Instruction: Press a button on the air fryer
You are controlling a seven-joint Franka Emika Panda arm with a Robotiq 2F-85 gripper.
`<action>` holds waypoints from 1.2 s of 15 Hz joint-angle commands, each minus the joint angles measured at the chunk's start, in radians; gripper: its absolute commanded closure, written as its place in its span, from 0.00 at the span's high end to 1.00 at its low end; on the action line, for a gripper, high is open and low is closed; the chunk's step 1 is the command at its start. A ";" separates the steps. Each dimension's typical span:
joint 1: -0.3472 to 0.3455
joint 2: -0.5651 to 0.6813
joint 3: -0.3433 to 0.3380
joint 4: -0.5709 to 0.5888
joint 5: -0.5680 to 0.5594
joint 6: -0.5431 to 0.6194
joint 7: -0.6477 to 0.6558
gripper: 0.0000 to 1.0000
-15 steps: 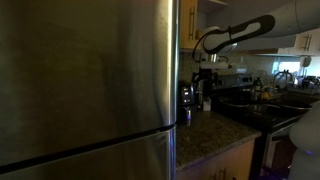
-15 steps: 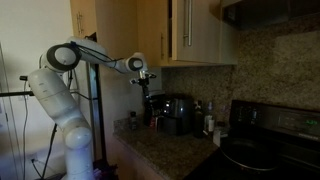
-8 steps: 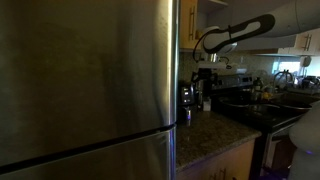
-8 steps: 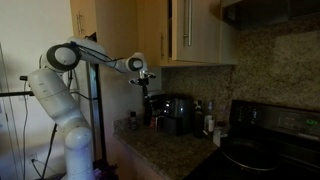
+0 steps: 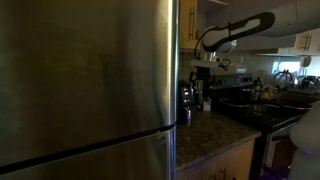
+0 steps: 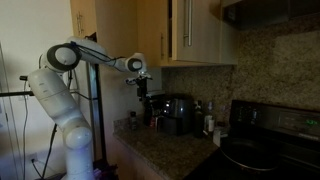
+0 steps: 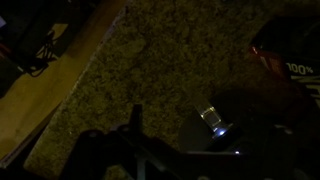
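I have the arm stretched out from its base over the counter [image 6: 165, 150], the gripper [image 6: 143, 90] hanging fingers-down above the near end of the worktop. That height keeps it clear of the clutter on the stone while I line up.

The air fryer [image 6: 178, 112], dark and glossy, stands on the counter against the back wall, under the cupboards [image 6: 195, 30]. In this exterior view it lies at about four o'clock from the gripper, near but apart, with nothing touching. The stove [image 6: 265, 135] is well off at three o'clock.

In an exterior view the fridge [image 5: 80, 80] fills everything from nine o'clock to the middle. I only catch the gripper [image 5: 205, 62] beyond the fridge's edge, with the air fryer [image 5: 187, 100] below it at about seven o'clock.

The wrist view looks straight down on speckled counter [image 7: 170, 70], with a small shiny object [image 7: 213, 120] at five o'clock and a red-labelled packet [image 7: 285, 60] at two o'clock. I see no button there, so by my reckoning the press is not yet lined up. The fingers are only a dark shape at the bottom edge, and they are wide apart.

I would want them together for a firm, narrow poke, then a move down and toward the front panel.
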 commanded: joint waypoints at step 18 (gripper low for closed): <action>-0.012 -0.281 -0.005 -0.049 0.050 -0.056 0.256 1.00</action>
